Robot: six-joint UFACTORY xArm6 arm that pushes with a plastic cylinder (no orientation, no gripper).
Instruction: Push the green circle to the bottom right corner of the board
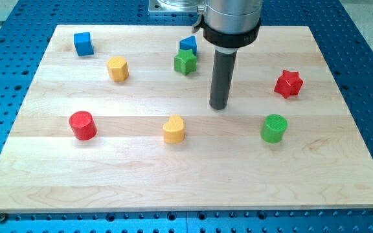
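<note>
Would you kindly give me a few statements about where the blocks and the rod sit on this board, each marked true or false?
1. My tip touches the green circle. False: it stands apart, up and to the view's left of it.
2. The green star sits against the blue block beside it. True.
3. The red star lies at the view's left. False: it lies at the right.
4. The yellow heart lies between the red cylinder and the green circle. True.
</note>
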